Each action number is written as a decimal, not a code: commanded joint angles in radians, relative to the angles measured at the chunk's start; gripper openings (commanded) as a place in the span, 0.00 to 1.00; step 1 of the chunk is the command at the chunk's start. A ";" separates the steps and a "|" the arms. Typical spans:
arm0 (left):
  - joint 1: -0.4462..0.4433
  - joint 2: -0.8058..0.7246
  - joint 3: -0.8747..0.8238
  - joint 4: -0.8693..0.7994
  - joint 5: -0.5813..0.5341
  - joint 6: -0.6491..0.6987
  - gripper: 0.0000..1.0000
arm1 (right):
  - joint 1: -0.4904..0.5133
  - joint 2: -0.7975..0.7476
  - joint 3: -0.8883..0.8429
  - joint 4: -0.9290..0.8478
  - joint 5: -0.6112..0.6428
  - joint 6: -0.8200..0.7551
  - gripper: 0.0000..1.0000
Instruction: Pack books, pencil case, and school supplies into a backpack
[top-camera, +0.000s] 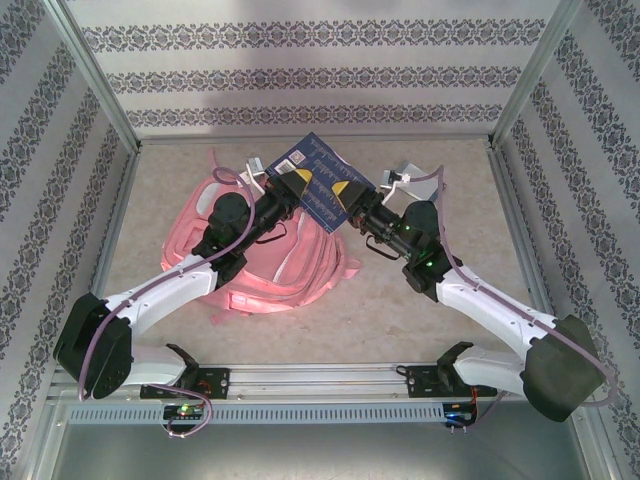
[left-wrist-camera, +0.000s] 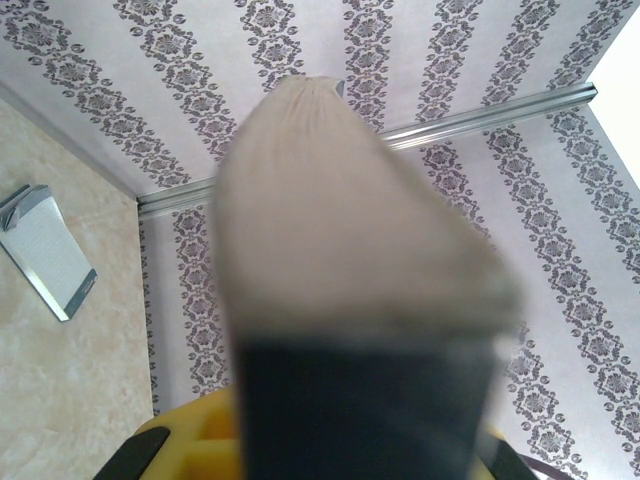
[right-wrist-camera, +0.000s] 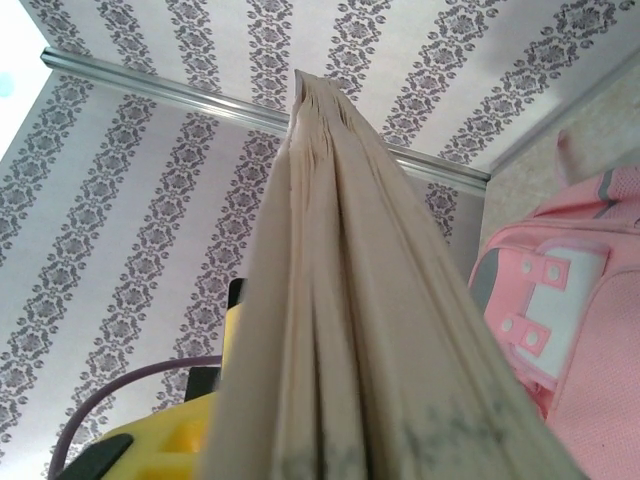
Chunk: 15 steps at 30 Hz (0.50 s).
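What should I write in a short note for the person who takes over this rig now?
The left gripper is shut on the navy book, held up over the backpack.
The right gripper has the same book's edge between its fingers; a firm grip cannot be confirmed.
The backpack lies on the table; the grey-white pencil case lies to its right.
Done: book lifted. Left: put it in the backpack, then the pencil case.

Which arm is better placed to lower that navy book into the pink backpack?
Probably left: the left gripper grips the dark navy white-labelled book over the large pink fabric backpack; the right gripper reaches in from beside it.
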 joint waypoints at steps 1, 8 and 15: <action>-0.011 -0.007 -0.010 0.064 -0.016 -0.010 0.00 | 0.015 -0.017 0.020 0.045 0.028 -0.021 0.21; -0.011 -0.012 -0.010 0.042 -0.022 0.002 0.00 | 0.027 -0.027 -0.007 0.028 0.042 -0.033 0.28; -0.012 -0.019 -0.001 -0.015 -0.016 0.030 0.00 | 0.032 -0.055 -0.023 -0.030 0.078 -0.063 0.00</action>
